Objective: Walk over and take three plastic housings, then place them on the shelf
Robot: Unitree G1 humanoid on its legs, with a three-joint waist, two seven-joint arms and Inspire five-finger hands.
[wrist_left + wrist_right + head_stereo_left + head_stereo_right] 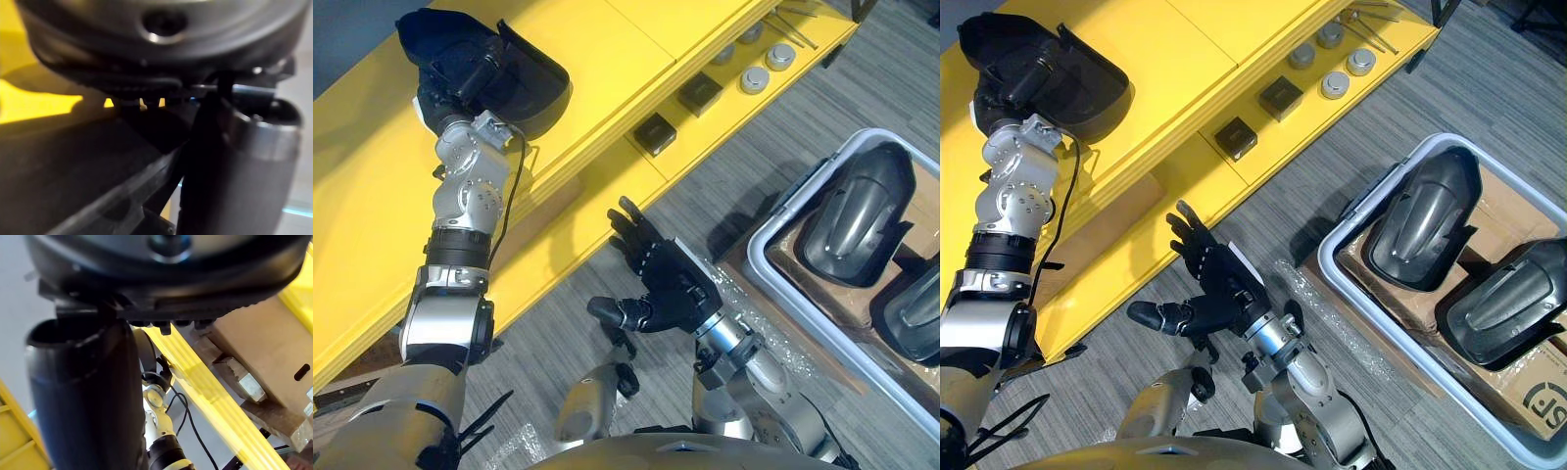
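Placing a housing, as judged: the long yellow shelf (607, 39) spans 9 to 1 o'clock. A grey plastic bin (1332, 262) stands on the floor at 3 o'clock, holding two glossy black plastic housings (1425, 220) on cardboard. A third black housing (533, 83) lies on the shelf top at 11 o'clock. To place it well, seat it flat and well back from the shelf edge before release. The left hand (458, 67), arm stretched toward 11 o'clock, rests on this housing; its grip cannot be told. The right hand (671, 284) hovers at centre, spread wide and empty.
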